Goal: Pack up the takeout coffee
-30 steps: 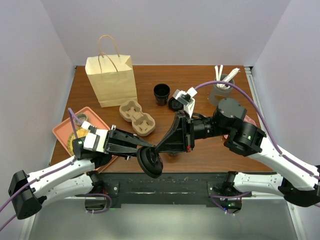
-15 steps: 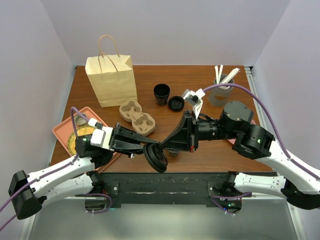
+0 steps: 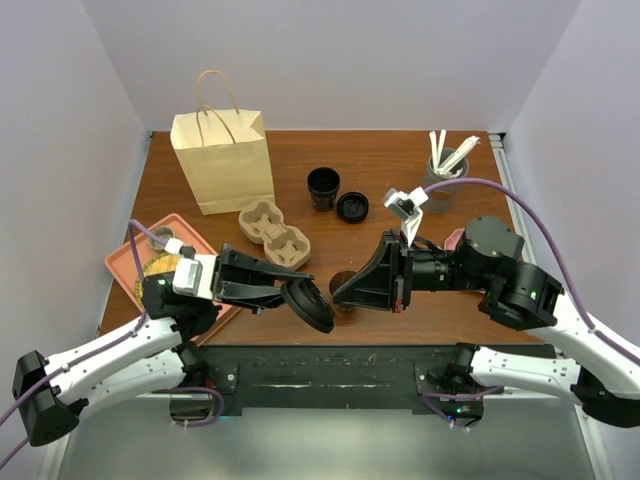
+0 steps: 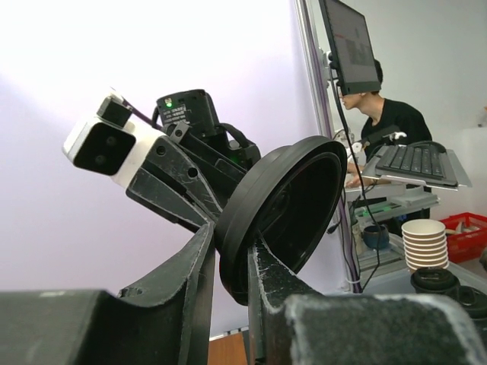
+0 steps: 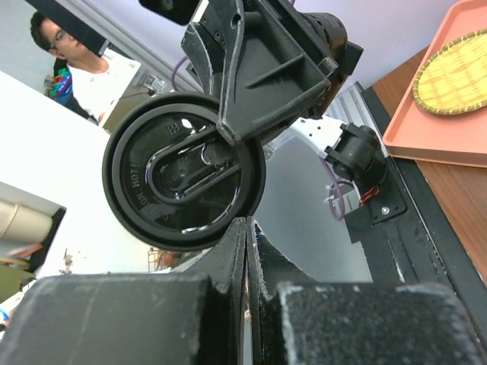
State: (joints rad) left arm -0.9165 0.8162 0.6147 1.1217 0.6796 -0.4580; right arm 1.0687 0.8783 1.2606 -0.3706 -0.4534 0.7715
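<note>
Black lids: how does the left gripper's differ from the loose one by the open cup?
The black plastic sip lid is pinched at its rim by the left gripper, raised and on edge; the loose black round lid lies flat, untouched, beside the lidless black cup. Both are round and black.

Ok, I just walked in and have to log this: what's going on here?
The left gripper holds a black lid by its rim, tilted, above the table's near edge. The right gripper is shut and empty, its tips close beside the lid. The paper bag, cup carrier and open cup stand behind, untouched.
</note>
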